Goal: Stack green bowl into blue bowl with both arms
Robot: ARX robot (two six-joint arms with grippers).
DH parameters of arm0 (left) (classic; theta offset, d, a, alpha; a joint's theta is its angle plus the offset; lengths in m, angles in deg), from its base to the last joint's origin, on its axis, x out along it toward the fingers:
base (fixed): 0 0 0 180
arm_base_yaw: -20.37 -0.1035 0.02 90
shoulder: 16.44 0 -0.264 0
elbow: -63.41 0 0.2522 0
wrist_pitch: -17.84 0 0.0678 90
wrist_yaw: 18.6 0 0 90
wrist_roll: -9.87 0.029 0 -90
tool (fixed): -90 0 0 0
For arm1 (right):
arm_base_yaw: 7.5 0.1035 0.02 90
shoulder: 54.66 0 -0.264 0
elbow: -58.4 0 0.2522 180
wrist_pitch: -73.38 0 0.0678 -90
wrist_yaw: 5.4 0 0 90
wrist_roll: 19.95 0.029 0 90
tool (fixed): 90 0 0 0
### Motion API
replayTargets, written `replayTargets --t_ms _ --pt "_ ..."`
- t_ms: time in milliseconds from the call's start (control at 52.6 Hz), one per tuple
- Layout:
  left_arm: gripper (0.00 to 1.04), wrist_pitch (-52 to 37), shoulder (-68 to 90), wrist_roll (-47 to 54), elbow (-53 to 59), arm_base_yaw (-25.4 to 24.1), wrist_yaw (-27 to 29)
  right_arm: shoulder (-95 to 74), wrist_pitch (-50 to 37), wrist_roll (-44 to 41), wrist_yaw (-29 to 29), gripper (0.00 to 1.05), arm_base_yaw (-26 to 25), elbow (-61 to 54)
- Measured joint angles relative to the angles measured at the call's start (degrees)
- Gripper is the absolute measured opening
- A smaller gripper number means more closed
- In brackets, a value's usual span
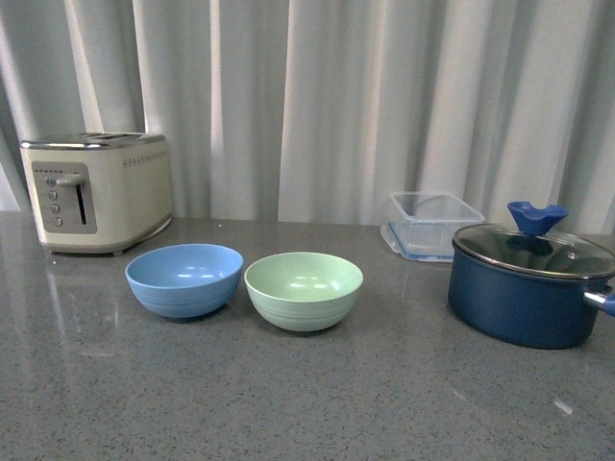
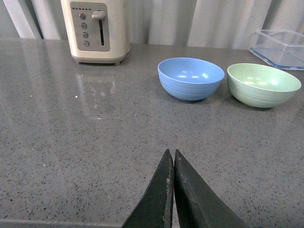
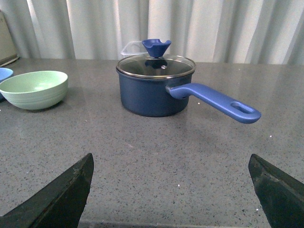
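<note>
The green bowl [image 1: 304, 289] and the blue bowl [image 1: 184, 279] stand side by side and upright on the grey counter, blue to the left, both empty. Neither arm shows in the front view. In the left wrist view my left gripper [image 2: 171, 153] is shut, its two black fingers pressed together over bare counter, well short of the blue bowl [image 2: 191, 78] and the green bowl [image 2: 263, 84]. In the right wrist view my right gripper [image 3: 171, 159] is open wide above the counter with nothing between its fingers; the green bowl [image 3: 34, 89] lies ahead and off to one side.
A cream toaster [image 1: 96, 190] stands at the back left. A dark navy lidded pot [image 1: 530, 284] with a long blue handle [image 3: 214, 100] sits at the right. Behind the pot is a clear plastic container [image 1: 430, 225]. White curtains close off the back.
</note>
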Motion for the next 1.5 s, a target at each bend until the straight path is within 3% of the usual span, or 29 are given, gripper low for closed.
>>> replayTargets --t_ms 190,494,1236,1331,1502 --pt "0.04 0.1 -3.3 0.0 2.0 0.0 0.1 0.0 0.0 0.0 0.0 0.95 0.0 0.0" --pt "0.04 9.9 -13.5 0.0 2.0 0.0 0.0 0.0 0.0 0.0 0.0 0.95 0.0 0.0" --pt "0.04 23.3 -27.2 0.0 2.0 0.0 0.0 0.0 0.0 0.0 0.0 0.95 0.0 0.0" --pt "0.04 32.6 -34.9 0.0 2.0 0.0 -0.1 0.0 0.0 0.0 0.0 0.95 0.0 0.0" --pt "0.04 33.2 -36.6 0.0 2.0 0.0 0.0 0.0 0.0 0.0 0.0 0.95 0.0 0.0"
